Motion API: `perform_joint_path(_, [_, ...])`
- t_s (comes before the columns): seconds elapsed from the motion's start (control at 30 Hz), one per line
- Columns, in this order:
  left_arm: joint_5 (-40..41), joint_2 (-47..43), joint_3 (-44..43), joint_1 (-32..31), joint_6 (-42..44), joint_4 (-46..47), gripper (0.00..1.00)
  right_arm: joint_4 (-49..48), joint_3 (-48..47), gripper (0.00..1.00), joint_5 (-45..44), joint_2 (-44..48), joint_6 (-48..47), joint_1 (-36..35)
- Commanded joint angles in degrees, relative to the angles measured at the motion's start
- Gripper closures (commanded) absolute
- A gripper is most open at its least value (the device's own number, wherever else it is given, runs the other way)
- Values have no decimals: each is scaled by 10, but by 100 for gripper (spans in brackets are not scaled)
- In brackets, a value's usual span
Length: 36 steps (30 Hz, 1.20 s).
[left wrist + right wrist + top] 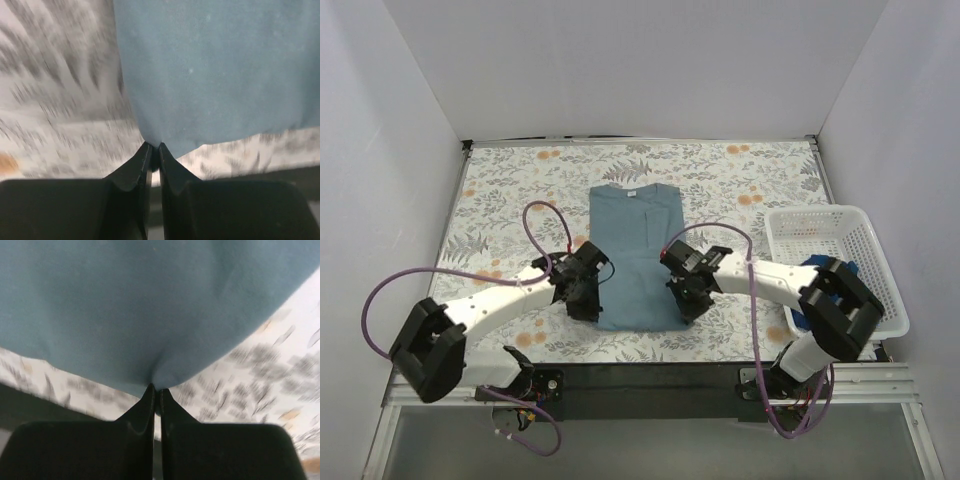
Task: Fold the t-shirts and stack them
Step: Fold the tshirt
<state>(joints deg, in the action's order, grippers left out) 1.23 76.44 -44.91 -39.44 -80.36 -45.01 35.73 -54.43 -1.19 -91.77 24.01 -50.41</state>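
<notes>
Two-point hold on the slate-blue t-shirt (632,250) lying flat in the middle of the tabletop (500,190): left gripper (152,146) clamped on its near left corner, right gripper (155,387) clamped on its near right corner.

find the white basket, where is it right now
In the top view the white basket sits at the right edge of the table, right of the slate-blue t-shirt, its near end partly hidden by the right arm.

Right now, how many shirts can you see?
2: a slate-blue cloth t-shirt flat mid-table, and a darker blue one at the white plastic basket, partly hidden; more may be.
</notes>
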Motion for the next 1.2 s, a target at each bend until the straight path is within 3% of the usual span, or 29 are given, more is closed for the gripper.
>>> perform_joint_path(0.0, [-45, -93, 34, -78, -134, -115, 100, 71, 63, 99, 78, 101, 29, -38])
perform_joint_path(0.23, [-109, -190, 105, -271, -324, -145, 100, 127, 162, 99, 130, 243, 108, -105])
perform_joint_path(0.33, [-98, -195, 80, -276, -330, -155, 100, 156, 140, 99, 134, 272, 103, -105])
perform_joint_path(0.47, [-21, -162, -9, -268, -303, -222, 100, 221, 26, 99, 71, 252, 68, -97])
perform_joint_path(0.63, [47, -140, -89, -188, -248, -243, 100, 290, -105, 99, 30, 181, 19, -65])
perform_joint_path(0.83, [58, -140, -141, -60, -142, -183, 100, 298, -228, 99, 47, 113, -40, -3])
perform_joint_path(1.0, [64, -104, -185, 8, -80, -132, 100, 296, -324, 99, 80, 46, -86, 62])
perform_joint_path(1.17, [20, -63, -222, 94, -17, -76, 100, 298, -420, 99, 118, -30, -117, 108])
